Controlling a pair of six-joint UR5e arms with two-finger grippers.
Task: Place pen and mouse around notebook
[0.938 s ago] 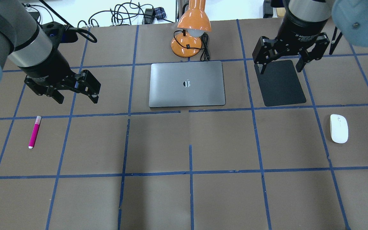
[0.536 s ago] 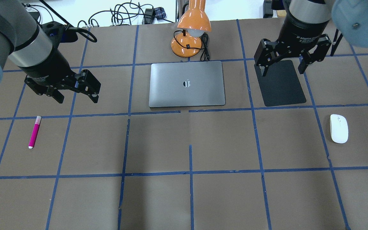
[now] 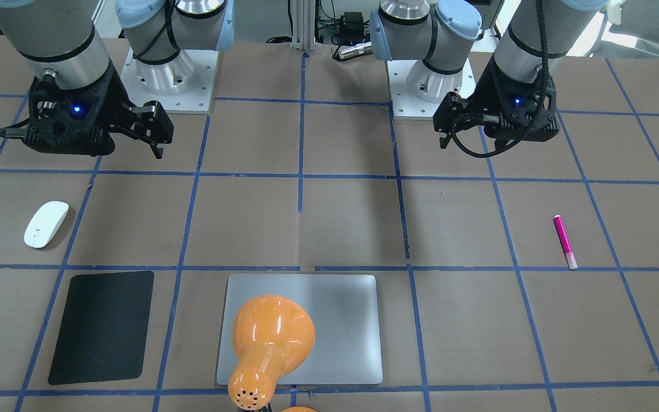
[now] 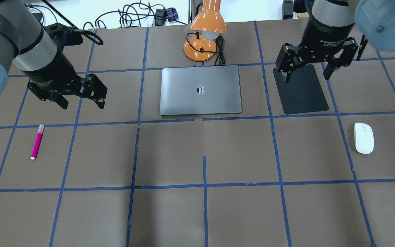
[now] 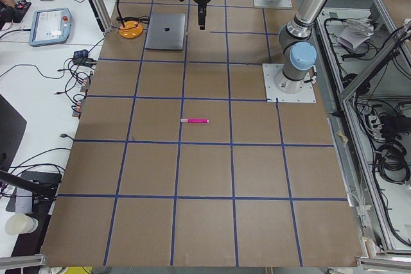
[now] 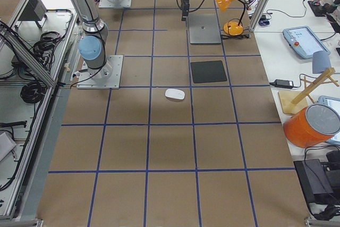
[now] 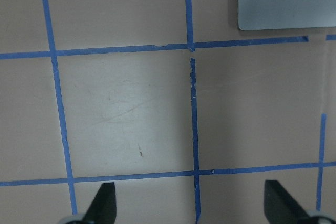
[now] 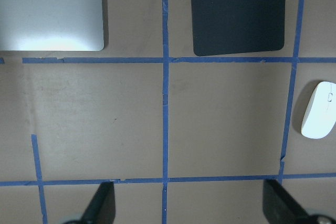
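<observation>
Brown paper taped into blue squares covers the table (image 4: 204, 212), and both arms hang over its near half with nothing in hand. The left gripper (image 4: 82, 103) has its jaws spread wide and empty over bare paper to the left of the notebook (image 4: 201, 90). The pen (image 4: 36, 141) lies flat a little farther from the robot and further left, its pale end toward the far side. The right gripper (image 4: 306, 77) is likewise spread and empty, above bare paper nearer the robot than the black mat (image 4: 303, 96) to the right of the notebook. The mouse (image 4: 363, 138) sits nearer than the mat and further right, well apart from both mat and notebook. Each arm seems stationed on the side of its own object, jaws ready for a pick from above. Neither pick has begun. The pen runs near to far, so the left jaws would likely close across its width. An orange lamp (image 4: 206, 31) stands just beyond the notebook's far edge, so the open paper on the left and near sides looks the likeliest room for placing.
</observation>
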